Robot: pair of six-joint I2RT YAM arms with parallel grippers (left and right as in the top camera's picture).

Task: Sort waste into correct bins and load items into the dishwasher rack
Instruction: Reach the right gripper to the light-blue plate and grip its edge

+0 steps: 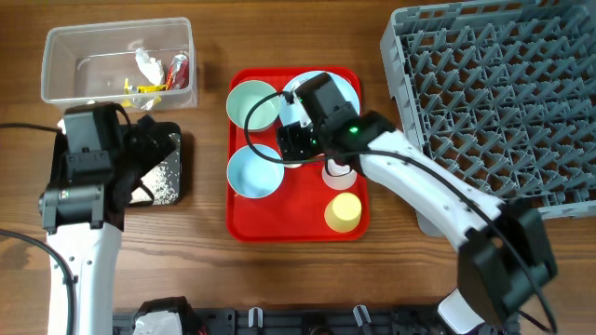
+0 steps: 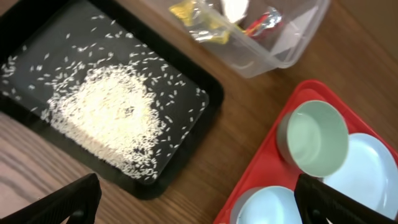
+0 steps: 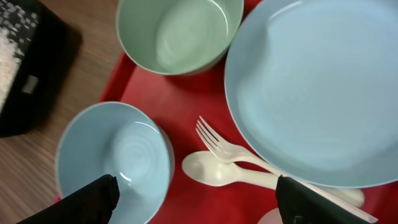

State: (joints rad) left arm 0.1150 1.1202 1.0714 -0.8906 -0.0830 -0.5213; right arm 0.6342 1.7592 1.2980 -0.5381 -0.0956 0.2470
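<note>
My right gripper [image 3: 199, 202] is open just above the white plastic spoon [image 3: 214, 169] and fork [image 3: 217, 143], which lie on the red tray [image 3: 180, 109] beside the pale blue plate [image 3: 311, 87]. A mint bowl [image 1: 251, 104], a blue bowl [image 1: 254, 171], a white cup [image 1: 335, 171] and a yellow cup [image 1: 343, 211] also stand on that tray. My left gripper [image 2: 202, 208] is open and empty over the black tray [image 2: 186, 168], which holds rice [image 2: 106, 112]. The clear tub [image 1: 116, 60] holds tissue and wrappers [image 2: 199, 25].
The grey dishwasher rack [image 1: 494, 93] stands at the right, its near left corner close to my right arm. The clear tub is at the back left, with the black tray [image 1: 166, 177] in front of it, partly under my left arm.
</note>
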